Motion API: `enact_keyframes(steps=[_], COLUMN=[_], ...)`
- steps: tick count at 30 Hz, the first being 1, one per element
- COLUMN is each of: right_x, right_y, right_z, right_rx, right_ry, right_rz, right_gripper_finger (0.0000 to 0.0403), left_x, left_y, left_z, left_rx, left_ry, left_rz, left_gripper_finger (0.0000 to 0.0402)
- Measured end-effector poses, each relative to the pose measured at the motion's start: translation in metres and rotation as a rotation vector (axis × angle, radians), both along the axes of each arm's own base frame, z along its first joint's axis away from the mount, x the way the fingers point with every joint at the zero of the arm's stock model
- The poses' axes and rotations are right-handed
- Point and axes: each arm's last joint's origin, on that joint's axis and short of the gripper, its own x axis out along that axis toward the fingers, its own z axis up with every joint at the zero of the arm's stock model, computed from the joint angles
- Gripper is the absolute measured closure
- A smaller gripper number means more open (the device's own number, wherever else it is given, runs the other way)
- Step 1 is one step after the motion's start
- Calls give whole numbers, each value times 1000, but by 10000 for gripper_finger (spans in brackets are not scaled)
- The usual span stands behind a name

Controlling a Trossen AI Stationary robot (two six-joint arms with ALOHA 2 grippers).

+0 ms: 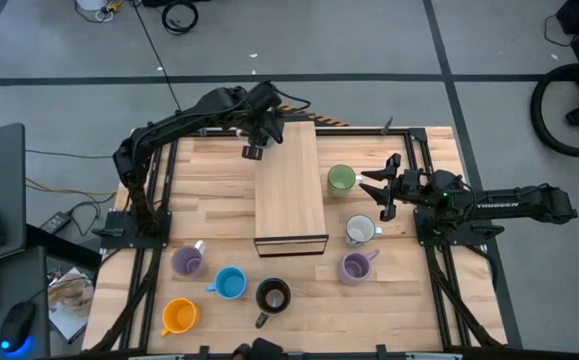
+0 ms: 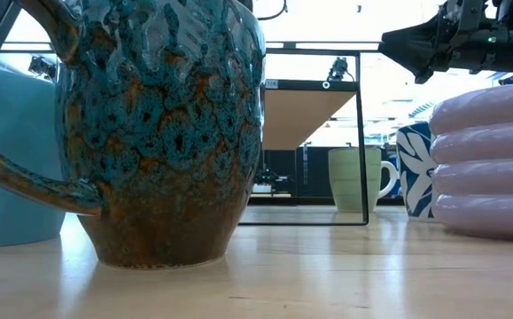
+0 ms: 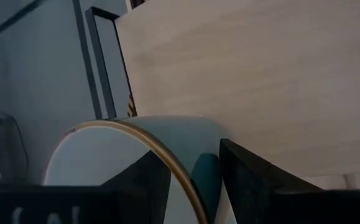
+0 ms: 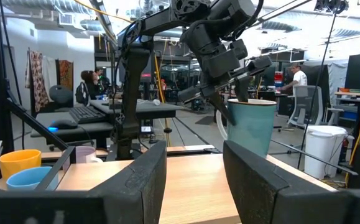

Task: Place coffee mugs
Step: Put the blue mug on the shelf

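Observation:
My left gripper (image 1: 256, 143) hangs over the far end of the raised wooden board (image 1: 291, 190), shut on a pale mug with a gold rim (image 4: 252, 127). My right gripper (image 1: 374, 192) is open above the table's right side and holds nothing. It hovers between the green mug (image 1: 341, 179) and the patterned white mug (image 1: 359, 231). Standing on their bases on the table are two lilac mugs (image 1: 187, 262) (image 1: 354, 267), a light blue one (image 1: 230, 284), an orange one (image 1: 178, 316) and a dark glazed one (image 1: 272, 296). My left gripper pinches the pale mug's wall at its rim (image 3: 186, 174), one finger (image 3: 139, 183) inside the mug and one (image 3: 248, 177) outside. The fingers come from above, slanting down. The mug stays upright below them over the board's far end; whether its base touches the board I cannot tell.
The board sits on a thin black frame (image 2: 362, 133), raised above the table, with most of its top bare. Mugs crowd the table's near side in front of it. Black rails (image 1: 424, 150) run along the table's edges. People and desks (image 4: 92, 87) show beyond the table.

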Motion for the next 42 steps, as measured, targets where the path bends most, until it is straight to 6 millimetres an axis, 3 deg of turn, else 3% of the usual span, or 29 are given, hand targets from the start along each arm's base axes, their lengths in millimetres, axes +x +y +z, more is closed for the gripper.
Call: enact_keyframes(steps=[18, 30, 42], right_x=[0, 0, 0], right_y=[0, 0, 0], right_z=[0, 0, 0], right_rx=[-3, -7, -7], right_ry=[1, 3, 3], right_rz=[0, -1, -1], right_gripper_finger=[238, 238, 238], left_x=[2, 0, 8], left_y=[3, 4, -11], left_z=[2, 2, 3], left_rx=[96, 180, 194], left_ry=[44, 109, 92], left_rz=[-160, -106, -54], left_gripper_finger=[260, 260, 258])
